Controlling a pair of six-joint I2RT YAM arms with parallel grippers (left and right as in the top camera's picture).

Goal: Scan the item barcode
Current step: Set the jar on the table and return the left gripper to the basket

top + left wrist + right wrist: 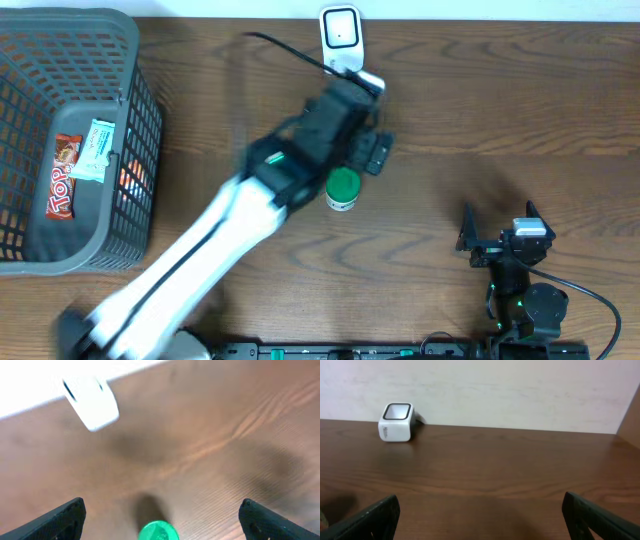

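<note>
Hidden / hard to read
- Left arm is blurred in the overhead view. The left end effector is a dark smear there and its fingers cannot be separated
- Green-lidded tub is cut off by the bottom edge of the left wrist view, so only the lid top shows. Its label cannot be made out in any view
- Scanner is blurred in the left wrist view and sharp in the right wrist view
- Basket is cropped at the left edge. An orange thing inside sits behind the mesh wall and cannot be identified

Counts
- One tub, one scanner, one basket, two arms
- In the basket: one red-brown snack bar and one pale packet

State
- Left end effector: fingers wide apart, nothing gripped
- Tub stands lid-up on the bench, just beside the left arm, nearer than the scanner and apart from it
- Right end effector: fingers apart and empty, low over the bench, well apart from the tub
</note>
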